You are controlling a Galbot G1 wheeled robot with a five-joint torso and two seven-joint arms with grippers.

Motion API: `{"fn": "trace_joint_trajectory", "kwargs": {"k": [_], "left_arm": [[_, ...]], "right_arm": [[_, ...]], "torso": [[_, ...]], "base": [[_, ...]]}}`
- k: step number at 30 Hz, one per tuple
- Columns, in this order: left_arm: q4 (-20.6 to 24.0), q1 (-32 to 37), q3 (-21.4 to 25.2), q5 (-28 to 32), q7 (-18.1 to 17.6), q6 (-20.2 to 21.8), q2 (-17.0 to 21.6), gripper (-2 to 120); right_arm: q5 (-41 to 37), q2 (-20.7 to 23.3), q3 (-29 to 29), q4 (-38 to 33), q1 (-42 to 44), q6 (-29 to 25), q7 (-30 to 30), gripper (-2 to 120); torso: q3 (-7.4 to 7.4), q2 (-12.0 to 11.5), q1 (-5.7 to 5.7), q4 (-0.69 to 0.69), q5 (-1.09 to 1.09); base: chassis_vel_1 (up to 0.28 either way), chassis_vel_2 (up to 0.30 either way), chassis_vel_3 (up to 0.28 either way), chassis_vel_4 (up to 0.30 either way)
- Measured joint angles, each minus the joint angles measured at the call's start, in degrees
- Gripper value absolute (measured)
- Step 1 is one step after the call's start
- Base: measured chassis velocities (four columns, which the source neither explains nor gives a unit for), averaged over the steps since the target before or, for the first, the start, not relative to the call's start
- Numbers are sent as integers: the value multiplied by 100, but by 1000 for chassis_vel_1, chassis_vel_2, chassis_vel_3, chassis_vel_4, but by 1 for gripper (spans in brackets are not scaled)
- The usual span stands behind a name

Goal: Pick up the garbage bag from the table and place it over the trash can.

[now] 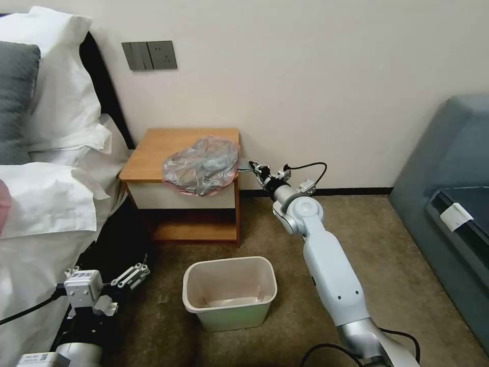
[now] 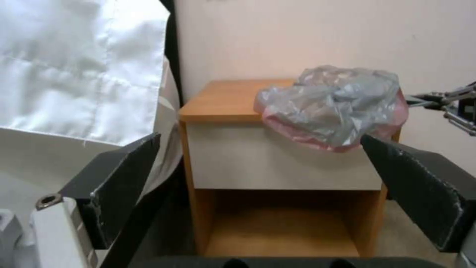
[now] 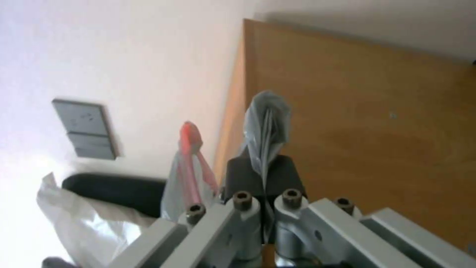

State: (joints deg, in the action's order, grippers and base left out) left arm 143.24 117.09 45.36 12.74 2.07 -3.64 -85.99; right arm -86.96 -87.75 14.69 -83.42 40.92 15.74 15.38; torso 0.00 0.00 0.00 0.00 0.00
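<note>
We note the right tool [image 1: 253, 165] clenched on the garbage bag [image 1: 201, 166] at the tabletop [image 1: 153, 153] edge; left tool [image 1: 133, 275] released, parked low.

soft even daylight, blurry overexposed wrist views
</note>
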Motion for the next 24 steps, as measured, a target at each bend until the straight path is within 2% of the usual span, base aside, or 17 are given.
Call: {"fn": "trace_joint_trajectory", "kwargs": {"k": [1, 3, 5, 6, 9, 11, 13, 15, 20, 24], "left_arm": [[0, -4, 9, 0, 0, -3, 4, 100], [0, -9, 10, 0, 0, -5, 5, 100], [0, -35, 11, -2, 0, -12, 4, 100], [0, -35, 11, -2, 0, -12, 4, 100], [0, -89, -9, -5, 0, -20, 3, 100], [0, -103, -13, -5, 0, -20, 6, 100], [0, -158, -20, -5, 2, -20, 27, 100], [0, -175, -23, -5, 2, -21, 31, 100], [0, -239, -66, -6, 1, -20, 41, 100], [0, -258, -72, -5, -12, -25, 48, 100]], "right_arm": [[-36, 76, -85, -291, 132, -33, 116, 0], [-61, 120, -131, -446, 207, -39, 193, 0], [-185, 281, -272, -1050, 510, -55, 521, 0], [-185, 281, -272, -1050, 510, -55, 521, 0], [-379, 483, -494, -1922, 992, -81, 1015, 0], [-409, 530, -560, -2139, 1107, -93, 1126, 0], [-476, 670, -868, -2830, 1483, -152, 1515, 0], [-476, 709, -971, -2998, 1572, -172, 1628, 0], [-311, 846, -1635, -3708, 1991, -240, 2413, 0], [-98, 1058, -1747, -3902, 2289, -148, 2498, 0]], "torso": [[0, 0, 0, 0, 0], [0, 0, 0, 0, 0], [0, 0, 0, 0, 0], [0, 0, 0, 0, 0], [0, 0, 0, 0, 1], [-1, 0, 0, -2, 0], [-1, 0, 0, -1, 0], [-1, 0, 0, -1, -1], [0, 0, 0, 1, 0], [-1, 0, 0, 0, 0]], "base": [[0, 0, 0, 0], [0, 0, 0, 0], [0, 0, 0, 0], [0, 0, 0, 0], [0, 0, 0, 0], [0, 0, 0, 0], [0, 0, 0, 0], [0, 0, 0, 0], [0, 0, 0, 0], [0, 0, 0, 0]]}}
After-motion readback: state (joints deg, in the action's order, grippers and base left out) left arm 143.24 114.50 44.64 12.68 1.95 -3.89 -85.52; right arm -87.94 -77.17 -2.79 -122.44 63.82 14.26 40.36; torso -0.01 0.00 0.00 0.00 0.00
